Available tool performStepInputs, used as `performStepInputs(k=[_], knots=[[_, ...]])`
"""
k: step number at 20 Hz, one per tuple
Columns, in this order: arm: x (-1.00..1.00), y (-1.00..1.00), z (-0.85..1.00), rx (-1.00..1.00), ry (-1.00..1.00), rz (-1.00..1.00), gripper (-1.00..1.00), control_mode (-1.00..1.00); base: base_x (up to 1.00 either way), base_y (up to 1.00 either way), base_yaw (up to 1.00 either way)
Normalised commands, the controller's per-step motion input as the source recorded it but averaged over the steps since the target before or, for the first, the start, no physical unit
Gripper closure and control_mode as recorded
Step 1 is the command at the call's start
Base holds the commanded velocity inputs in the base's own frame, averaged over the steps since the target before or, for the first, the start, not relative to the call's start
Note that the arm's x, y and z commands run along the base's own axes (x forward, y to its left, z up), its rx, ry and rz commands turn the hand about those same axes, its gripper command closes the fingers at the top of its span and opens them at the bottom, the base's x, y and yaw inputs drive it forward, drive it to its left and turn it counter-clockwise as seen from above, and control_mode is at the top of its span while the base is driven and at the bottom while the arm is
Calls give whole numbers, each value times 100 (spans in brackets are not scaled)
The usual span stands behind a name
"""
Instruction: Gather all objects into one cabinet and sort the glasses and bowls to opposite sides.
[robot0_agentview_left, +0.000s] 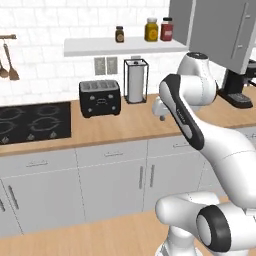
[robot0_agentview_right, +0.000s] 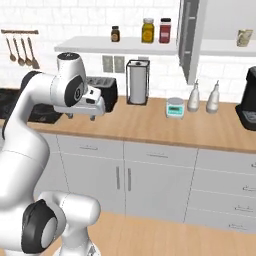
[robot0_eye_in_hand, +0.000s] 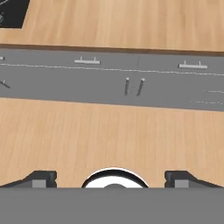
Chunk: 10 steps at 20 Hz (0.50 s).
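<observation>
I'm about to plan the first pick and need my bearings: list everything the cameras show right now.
wall cabinet: 1, grey, door open, upper right
beige mug: 1, on its shelf
jars: 3, brown, yellow, red, wall shelf
toaster: 1, black, counter
paper towel holder: 1, counter
scale: 1, teal, counter
bottles: 2, white, counter
coffee machine: 1, black, right
hob: 1, black, left
gripper: 1, open, above floor in front of counter

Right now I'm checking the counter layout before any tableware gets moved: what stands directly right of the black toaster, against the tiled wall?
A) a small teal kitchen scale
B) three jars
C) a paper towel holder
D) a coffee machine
C: the paper towel holder with its white roll stands just right of the toaster on the counter, under the wall shelf.
</observation>
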Motion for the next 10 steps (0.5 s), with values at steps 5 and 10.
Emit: performStepInputs(k=[5, 10], knots=[[0, 0, 0, 0, 0, 0, -100, 100, -32, -89, 9], [0, 0, 0, 0, 0, 0, -100, 100, -51, -87, 11]])
